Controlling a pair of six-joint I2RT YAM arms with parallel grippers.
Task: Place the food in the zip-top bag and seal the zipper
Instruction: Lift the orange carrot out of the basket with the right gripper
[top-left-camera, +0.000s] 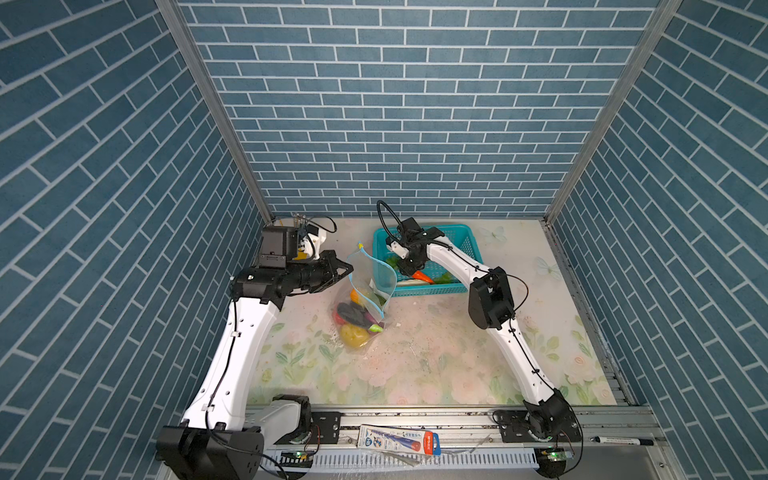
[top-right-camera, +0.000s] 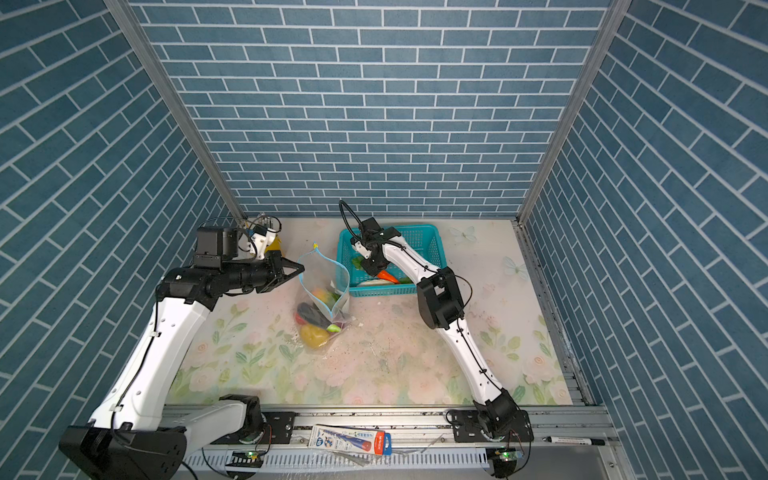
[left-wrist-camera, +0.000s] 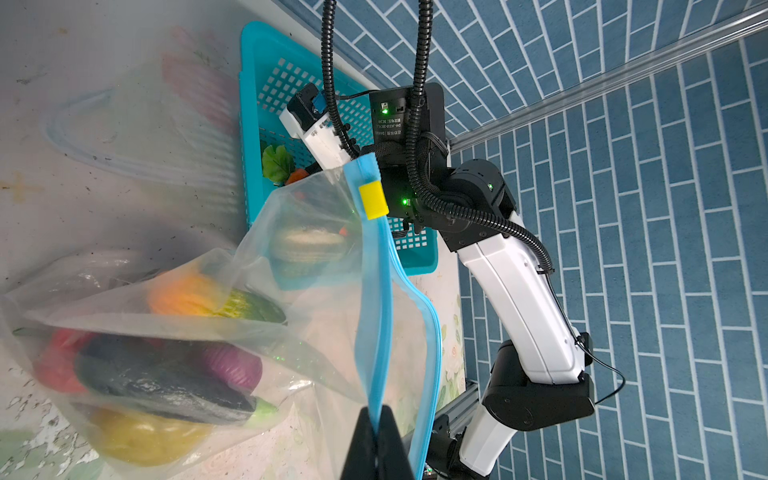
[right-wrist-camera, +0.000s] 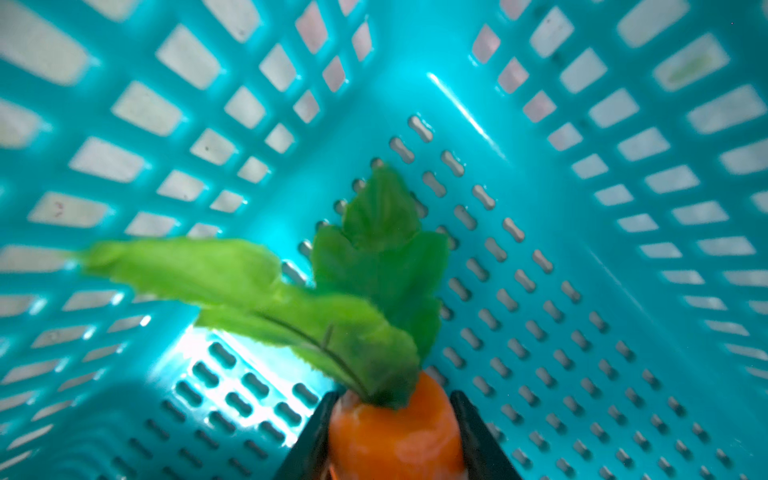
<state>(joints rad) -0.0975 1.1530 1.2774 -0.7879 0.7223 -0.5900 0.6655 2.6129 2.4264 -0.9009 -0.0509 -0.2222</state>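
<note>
The clear zip-top bag (top-left-camera: 361, 307) stands mid-table in both top views with its mouth open. Inside lie a dark eggplant (left-wrist-camera: 158, 382), a purple onion (left-wrist-camera: 237, 365), a red pepper (left-wrist-camera: 54, 365) and a yellow piece (left-wrist-camera: 145, 436). My left gripper (left-wrist-camera: 377, 419) is shut on the light-blue zipper (left-wrist-camera: 376, 291), holding that edge up; the yellow slider (left-wrist-camera: 372, 200) sits at the far end. My right gripper (right-wrist-camera: 392, 419) is down in the teal basket (right-wrist-camera: 540, 208), its fingers closing on both sides of the orange carrot (right-wrist-camera: 395, 432), whose green leaves (right-wrist-camera: 332, 299) point away.
The basket (top-left-camera: 424, 230) stands at the back, right beside the bag, with a white radish (top-left-camera: 409, 282) and green pieces (top-left-camera: 444, 277) still in it. A packaged item (top-left-camera: 399, 444) and a marker (top-left-camera: 619, 440) lie on the front rail. Brick-pattern walls enclose three sides.
</note>
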